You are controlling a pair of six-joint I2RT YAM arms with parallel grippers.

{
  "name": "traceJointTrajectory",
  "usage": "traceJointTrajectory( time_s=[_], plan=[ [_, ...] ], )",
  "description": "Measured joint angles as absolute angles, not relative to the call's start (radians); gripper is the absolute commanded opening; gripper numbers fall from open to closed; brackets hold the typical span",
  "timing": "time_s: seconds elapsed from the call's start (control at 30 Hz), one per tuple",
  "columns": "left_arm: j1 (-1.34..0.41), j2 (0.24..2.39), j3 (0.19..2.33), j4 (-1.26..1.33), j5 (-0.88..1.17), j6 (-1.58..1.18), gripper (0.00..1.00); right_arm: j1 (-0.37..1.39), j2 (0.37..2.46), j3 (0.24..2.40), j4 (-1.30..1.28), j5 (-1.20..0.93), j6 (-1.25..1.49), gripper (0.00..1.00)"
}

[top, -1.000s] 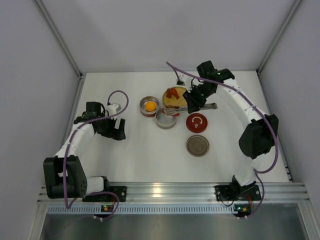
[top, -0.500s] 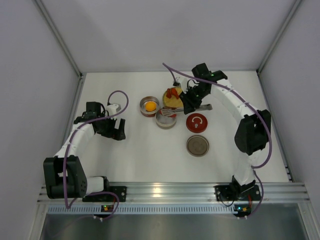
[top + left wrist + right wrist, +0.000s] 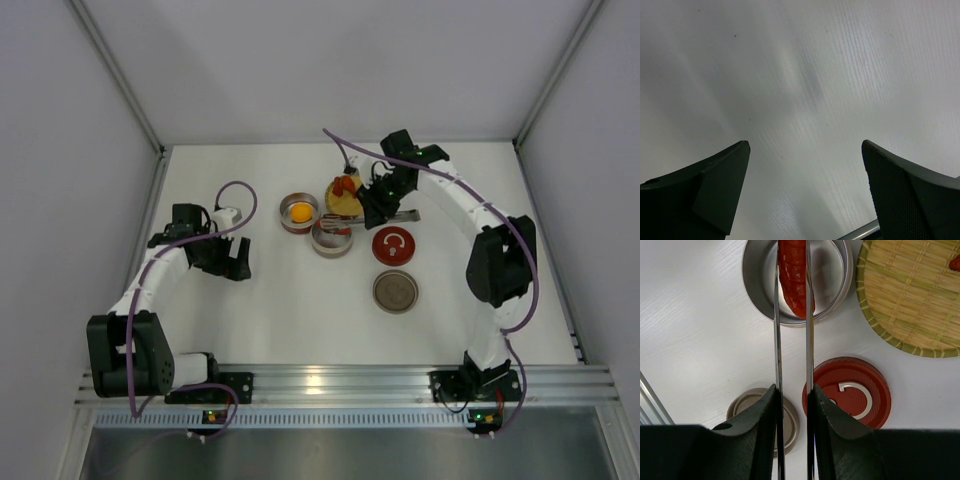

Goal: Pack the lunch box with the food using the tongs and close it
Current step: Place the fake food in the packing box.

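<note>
Black right pincer (image 3: 792,395) clamps the steel tongs (image 3: 776,340), whose tips pinch a red piece (image 3: 795,275) over the silver tin (image 3: 754,275) at the frame's top centre. Packing is underway; next, ease the squeeze to drop it. Left pincer (image 3: 805,150) gapes, released.

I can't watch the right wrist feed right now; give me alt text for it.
The right gripper holds the tongs closed on a red food piece, poised over the open tin. The woven plate lies upper right, a red lid lower right, a grey lid lower left.
</note>
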State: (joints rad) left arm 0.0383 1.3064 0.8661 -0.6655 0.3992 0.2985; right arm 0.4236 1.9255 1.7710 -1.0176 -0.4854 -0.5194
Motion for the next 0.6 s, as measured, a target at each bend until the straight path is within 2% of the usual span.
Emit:
traceJointTrajectory(
  time_s=[0.2,0.3,0.33,0.4,0.6],
  plan=[
    [0.038,1.306,0.866,-0.665,0.399,0.299,0.98,0.428,1.926,1.739,-1.005,-0.485,-0.519,0.14],
    [0.038,1.306,0.866,-0.665,0.399,0.299,0.98,0.43,1.931,1.734,-0.994,-0.485,-0.519,0.26],
    [0.038,1.306,0.866,-0.666,0.398,0.299,0.98,0.43,1.934,1.734,-0.991,-0.485,-0.519,0.33],
    [0.038,1.306,0.866,-0.666,0.397,0.299,0.98,0.43,1.942,1.734,-0.987,-0.484,-0.519,0.39],
    [0.038,1.306,0.866,-0.666,0.394,0.299,0.98,0.43,1.947,1.733,-0.987,-0.491,-0.517,0.46]
  ],
)
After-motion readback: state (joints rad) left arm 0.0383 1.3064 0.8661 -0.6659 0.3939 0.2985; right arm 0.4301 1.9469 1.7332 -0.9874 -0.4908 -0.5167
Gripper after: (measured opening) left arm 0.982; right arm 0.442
